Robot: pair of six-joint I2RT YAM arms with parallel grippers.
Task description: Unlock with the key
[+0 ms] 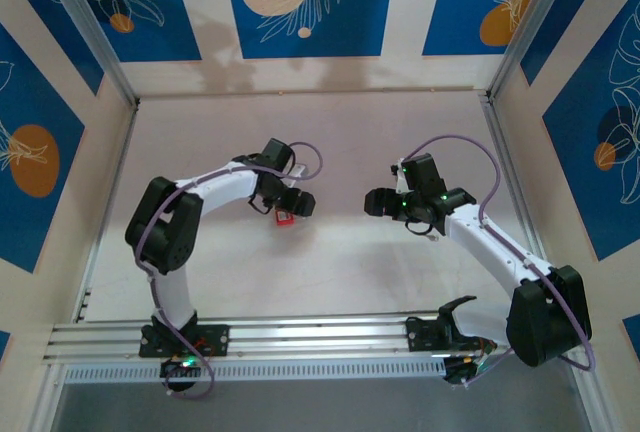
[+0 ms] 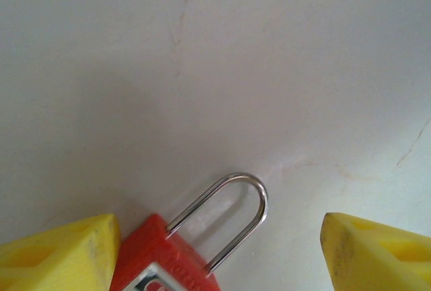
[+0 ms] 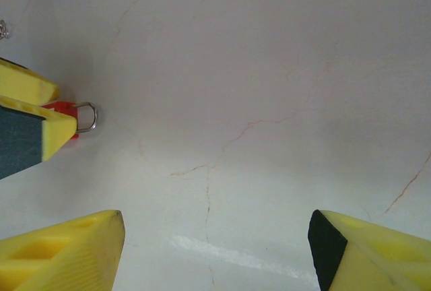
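The left hand (image 2: 219,254) is hanging low over the table (image 2: 215,69) with its yellow fingers (image 2: 64,254) spread wide and clamping nothing. The red padlock (image 2: 151,261) is sitting between them, its body crowding right up beside one finger while the other finger is standing well clear. The silver shackle (image 2: 232,207) is pointing away from the wrist, both legs running into the red body, and it is throwing a soft shadow on the pale surface. Across the gap the right hand (image 3: 215,254) is facing the left one, its jaws also standing apart over bare table. In the right wrist view the padlock is showing between the left hand's fingertips, shackle aimed at the right hand. The key (image 3: 3,29) is barely peeking in at the far left edge of that view. It is just a tiny silvery wire loop lying on the table, apart from both hands, the rest cut off by the frame. From above, the white left arm (image 1: 215,187) and right arm (image 1: 490,242) are bending inward, hands near each other but not touching. Their bases are sitting on the metal rail (image 1: 300,337), and blue leaf-patterned panels (image 1: 300,2) are ringing the table.
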